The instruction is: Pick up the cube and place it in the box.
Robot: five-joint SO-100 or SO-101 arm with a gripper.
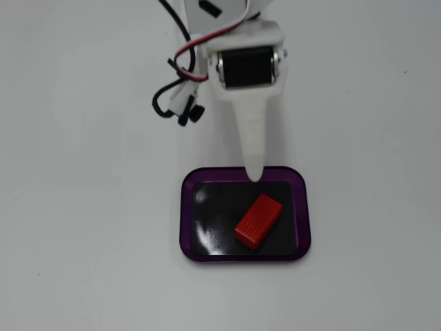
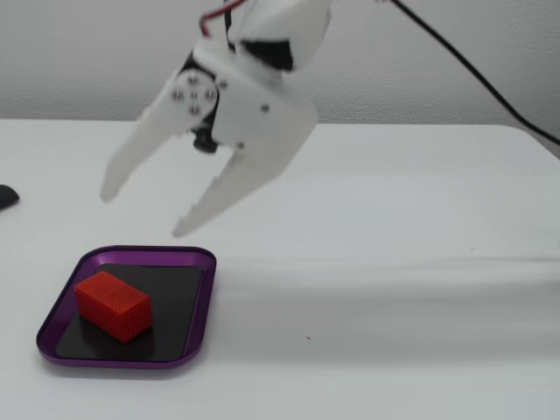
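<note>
White tabletop fills both fixed views, matte and evenly lit, with a pale wall behind it in the side-on one. Above that surface hangs the white gripper, its two tapered fingers spread wide apart in a clear V and holding nothing; one fingertip points down to the left of that view, the other ends lower and further right. From the other fixed view, which looks down on the scene, the gripper shows as a single narrow white wedge (the second finger is hidden behind the first there), its tip overlapping the far rim of the box in the picture. The side-on view shows the fingertips in the air, clear of the box and of the cube.

Behind the fingers sits the black-faced servo housing, and a bundle of black, red and white cables loops off to its left in the top-down view.

Below lies the box, a shallow purple-rimmed tray with a shiny black floor that throws back white glare. Inside it rests the red cube, a ridged oblong block lying flat on the floor, turned diagonally to the tray's sides. In the side-on view the cube sits towards the left half of the tray, apart from the gripper.

A small dark object pokes in at that view's left edge, too cropped to identify.
</note>
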